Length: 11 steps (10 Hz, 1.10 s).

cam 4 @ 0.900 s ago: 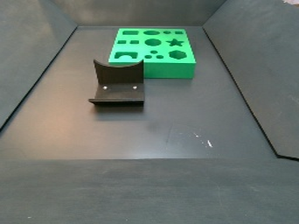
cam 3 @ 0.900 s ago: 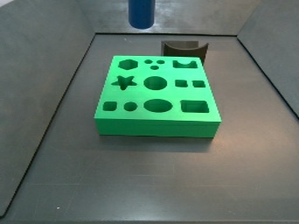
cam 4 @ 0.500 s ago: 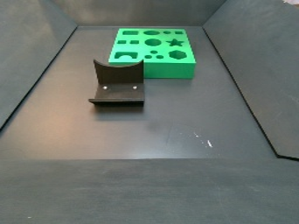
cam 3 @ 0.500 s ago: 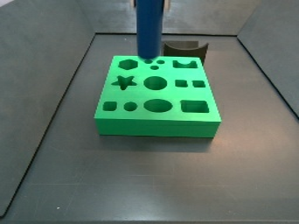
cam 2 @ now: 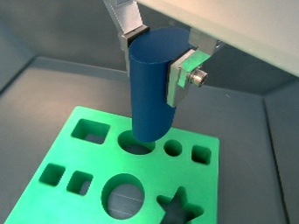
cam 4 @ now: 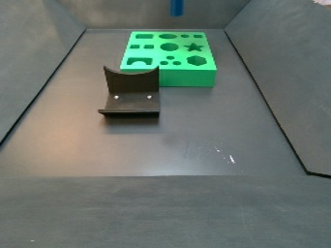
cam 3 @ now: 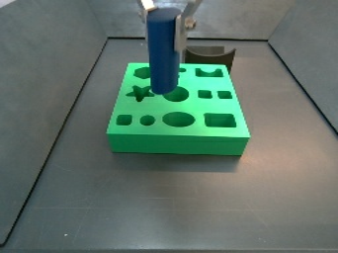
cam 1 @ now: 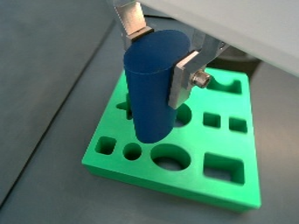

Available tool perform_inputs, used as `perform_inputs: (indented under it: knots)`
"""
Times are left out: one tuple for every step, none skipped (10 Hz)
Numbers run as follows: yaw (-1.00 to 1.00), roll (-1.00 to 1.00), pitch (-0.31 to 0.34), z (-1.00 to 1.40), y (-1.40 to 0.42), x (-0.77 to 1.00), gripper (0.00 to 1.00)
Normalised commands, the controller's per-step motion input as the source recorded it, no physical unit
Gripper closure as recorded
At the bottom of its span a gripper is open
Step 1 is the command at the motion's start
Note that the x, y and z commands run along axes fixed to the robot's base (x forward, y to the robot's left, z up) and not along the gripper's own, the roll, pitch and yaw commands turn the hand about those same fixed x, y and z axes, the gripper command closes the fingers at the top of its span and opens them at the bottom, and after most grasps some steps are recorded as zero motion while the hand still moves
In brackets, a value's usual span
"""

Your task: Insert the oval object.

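My gripper (cam 3: 169, 14) is shut on the oval object (cam 3: 162, 54), a tall, smooth blue peg that hangs upright. In both wrist views the silver fingers (cam 1: 184, 77) (cam 2: 180, 75) clamp the top of the peg (cam 1: 153, 92) (cam 2: 153, 87). Its lower end hangs over the middle of the green block (cam 3: 179, 138), by a round hole (cam 2: 138, 142). The oval hole (cam 3: 179, 121) (cam 1: 172, 158) lies one row nearer the block's front edge. In a side view only the peg's tip (cam 4: 179, 8) shows, above the block (cam 4: 165, 76). I cannot tell whether the peg touches the block.
The dark fixture (cam 4: 130, 93) stands on the floor beside the block; in a side view it shows behind the block (cam 3: 209, 53). The block has several other shaped holes, among them a star (cam 3: 140, 94) and a rectangle (cam 3: 220, 121). Grey walls enclose the floor.
The peg has come down and moved toward the block's front, from over the back row of holes to the middle row. The gripper itself now shows in a side view.
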Motion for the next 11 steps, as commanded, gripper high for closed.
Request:
perform_inputs:
  knots:
    - [-0.91, -0.07, 0.000, -0.32, -0.01, 0.13, 1.00]
    - [-0.89, -0.07, 0.000, -0.35, -0.01, 0.16, 1.00]
    - [-0.90, -0.06, 0.000, -0.37, -0.01, 0.13, 1.00]
    - [-0.91, -0.03, 0.000, -0.35, -0.08, 0.07, 1.00]
    - [-1.00, 0.00, 0.041, -0.23, -0.03, 0.00, 1.00]
    - [-1.00, 0.00, 0.007, -0.25, 0.00, 0.00, 1.00]
    - [-1.00, 0.01, 0.000, -0.29, 0.00, 0.00, 1.00]
    - [-0.96, 0.00, 0.000, -0.19, 0.00, 0.12, 1.00]
    - [-0.84, 0.00, 0.000, -0.18, -0.02, 0.26, 1.00]
    - [-0.85, 0.00, 0.000, -0.19, -0.02, 0.24, 1.00]
    - [-0.83, 0.00, 0.000, -0.21, -0.01, 0.26, 1.00]
